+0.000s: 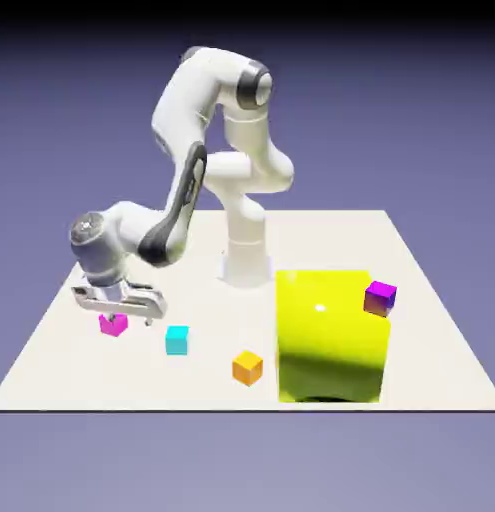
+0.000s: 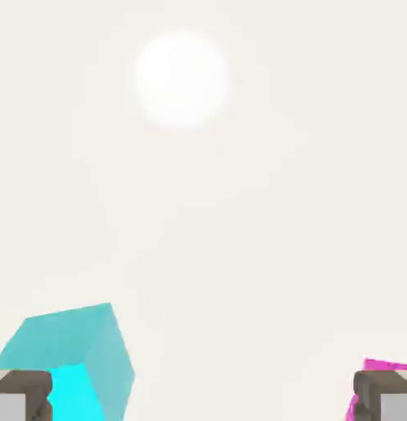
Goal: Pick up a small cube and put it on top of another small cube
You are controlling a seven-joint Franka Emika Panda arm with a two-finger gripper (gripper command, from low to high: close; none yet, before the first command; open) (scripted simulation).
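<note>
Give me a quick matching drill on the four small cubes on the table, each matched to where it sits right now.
Things:
1. magenta cube
2. cyan cube
3. orange cube
4. purple cube

Places:
A. atop the yellow block, at its near corner on the exterior view's right
B. just under the open claw
C. on the table, nearest the yellow block's front
D. on the table between two other small cubes

Pairs: 1-B, 2-D, 3-C, 4-A
</note>
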